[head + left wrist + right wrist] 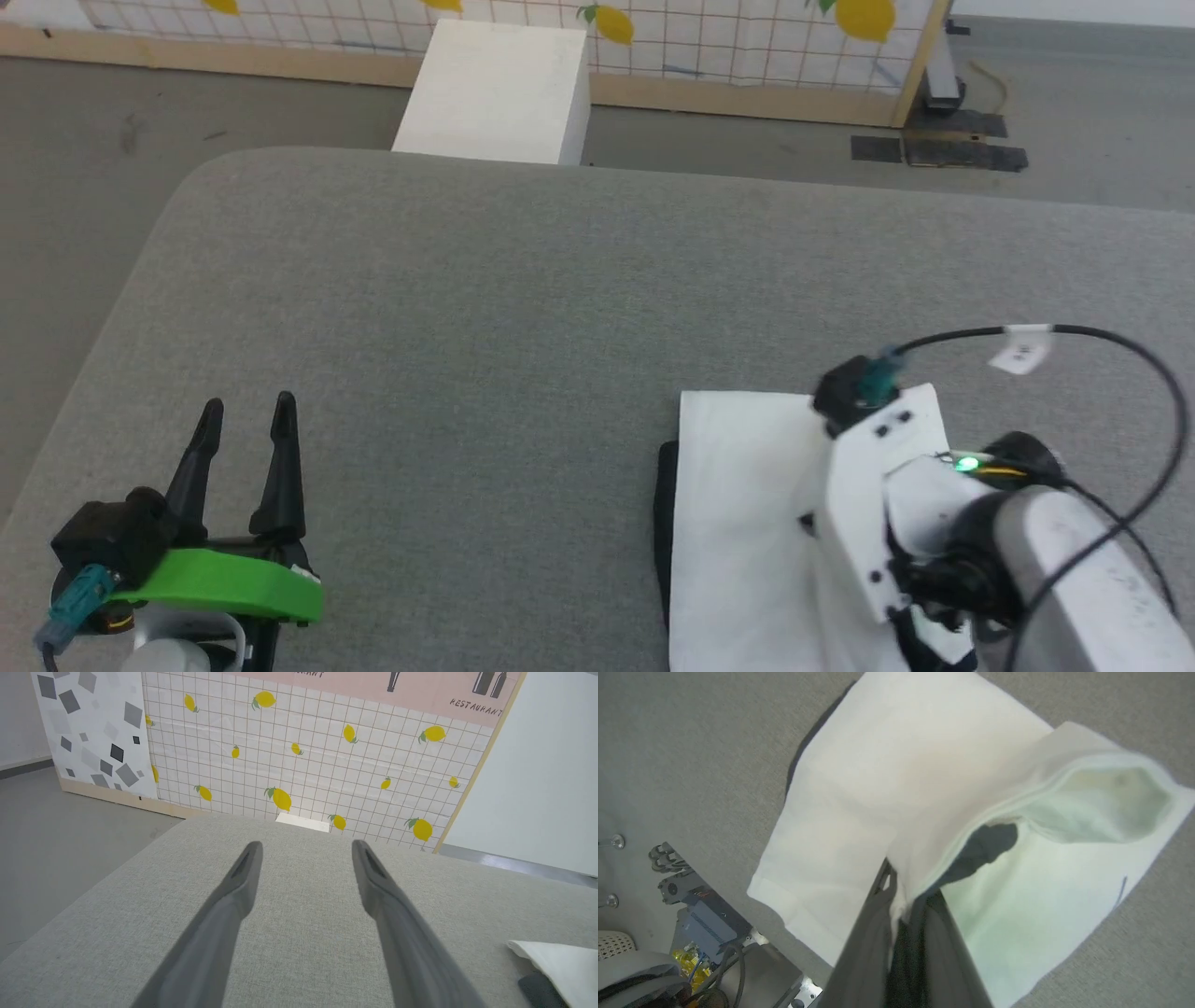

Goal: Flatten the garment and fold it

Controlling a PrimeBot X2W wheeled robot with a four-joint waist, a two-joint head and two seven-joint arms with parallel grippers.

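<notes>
Grey fabric tabletop: right gripper pinched a lifted edge of the white soft shirt with black sleeves, likely mid-fold; left gripper hovered wide, empty.

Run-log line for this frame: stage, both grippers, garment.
stage: folding | right gripper: shut on lifted edge of shirt | left gripper: open, empty, above grey fabric surface | shirt: partly folded, black sleeve at its edge

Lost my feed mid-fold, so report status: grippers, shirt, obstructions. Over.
Left gripper open, above pad. Right gripper shut on shirt edge, layer raised. Shirt partly folded. White box beyond pad, not in the way.
</notes>
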